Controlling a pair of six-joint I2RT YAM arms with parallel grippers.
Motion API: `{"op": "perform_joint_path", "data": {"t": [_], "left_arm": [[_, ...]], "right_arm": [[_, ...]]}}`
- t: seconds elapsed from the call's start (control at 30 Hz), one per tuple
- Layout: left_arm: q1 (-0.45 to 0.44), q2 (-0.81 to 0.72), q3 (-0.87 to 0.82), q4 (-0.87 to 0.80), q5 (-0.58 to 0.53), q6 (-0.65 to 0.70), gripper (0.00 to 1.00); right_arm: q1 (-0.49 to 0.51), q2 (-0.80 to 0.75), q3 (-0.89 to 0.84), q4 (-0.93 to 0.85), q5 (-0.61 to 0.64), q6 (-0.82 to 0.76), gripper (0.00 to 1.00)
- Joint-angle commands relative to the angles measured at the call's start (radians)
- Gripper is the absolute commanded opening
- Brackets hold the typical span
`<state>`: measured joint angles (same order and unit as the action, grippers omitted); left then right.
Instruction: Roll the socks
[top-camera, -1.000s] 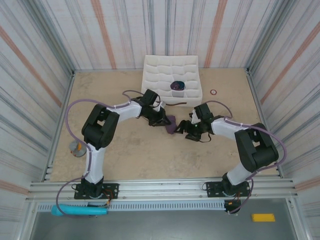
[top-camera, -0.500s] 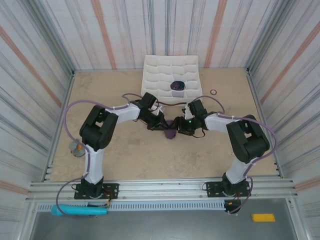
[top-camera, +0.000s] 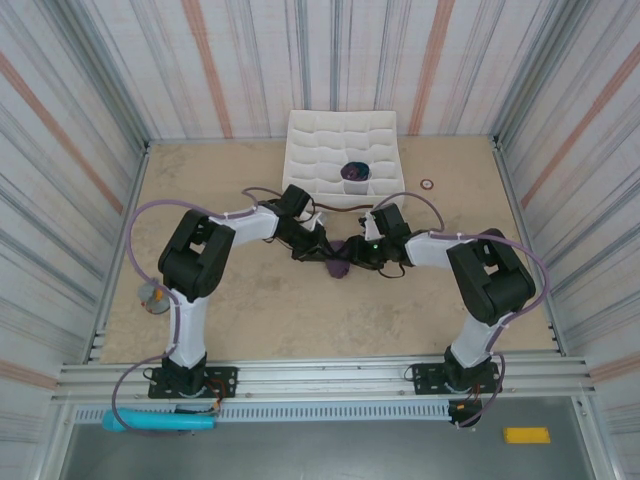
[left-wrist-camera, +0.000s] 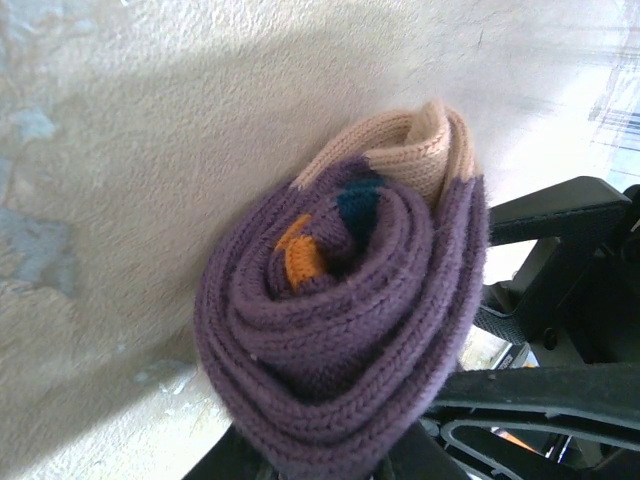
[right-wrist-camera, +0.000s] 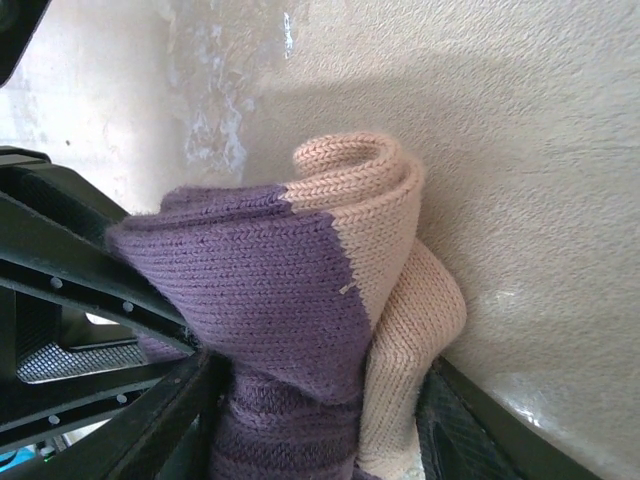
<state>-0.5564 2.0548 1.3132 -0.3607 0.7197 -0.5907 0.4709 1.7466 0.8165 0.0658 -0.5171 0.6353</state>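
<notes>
**At the desk (top-camera: 250, 310) centre: one roll of socks (top-camera: 341, 263), two tools**

Seen from above, both tools crowd the roll, hiding most of it. The left tool (top-camera: 322, 250) pinches the purple coil. The right tool (top-camera: 360, 255) has its fingers (right-wrist-camera: 160, 420) against both sides of the peach end; whether it squeezes, I cannot tell. The wrist views show the fingertips only at the bottom edge.

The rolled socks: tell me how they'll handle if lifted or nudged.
The socks are thick soft knit, so probably light and squashy, not slippery. The peach toe sticks out loose, so the roll may well unwind if let go. Being a rounded bundle, it could roll when pushed.
</notes>
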Motion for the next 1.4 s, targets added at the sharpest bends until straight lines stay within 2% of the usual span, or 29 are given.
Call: {"op": "perform_joint_path", "data": {"t": [0.0,0.07,0.17,0.33,0.47,0.6,0.93,1.17,1.37], "left_arm": [[-0.017,0.020,-0.039,-0.062,-0.070,-0.015,0.09],[-0.017,0.018,-0.039,-0.063,-0.071,-0.015,0.11],[-0.018,0.011,-0.043,-0.064,-0.081,-0.017,0.18],[-0.019,-0.021,-0.081,-0.035,-0.093,-0.042,0.44],[-0.002,-0.083,-0.179,0.055,-0.083,-0.097,0.59],[0.026,-0.146,-0.275,0.162,-0.069,-0.158,0.61],[0.090,-0.297,-0.249,0.058,-0.064,-0.106,0.61],[0.188,-0.386,-0.077,-0.166,-0.121,0.013,0.63],[0.241,-0.302,0.184,-0.359,-0.257,0.157,0.63]], "right_arm": [[0.034,0.079,-0.071,-0.158,0.025,-0.034,0.54],[0.033,0.100,-0.071,-0.142,0.014,-0.027,0.50],[0.034,0.124,-0.072,-0.122,0.006,-0.016,0.37],[0.032,0.120,-0.086,-0.134,0.018,-0.016,0.18],[0.023,0.087,-0.097,-0.157,0.027,-0.021,0.00],[0.011,0.050,-0.092,-0.179,0.029,-0.025,0.00],[0.002,-0.040,-0.040,-0.261,0.057,-0.027,0.00],[-0.016,-0.129,-0.004,-0.339,0.085,-0.052,0.00],[-0.029,-0.220,0.020,-0.400,0.129,-0.096,0.00]]}}
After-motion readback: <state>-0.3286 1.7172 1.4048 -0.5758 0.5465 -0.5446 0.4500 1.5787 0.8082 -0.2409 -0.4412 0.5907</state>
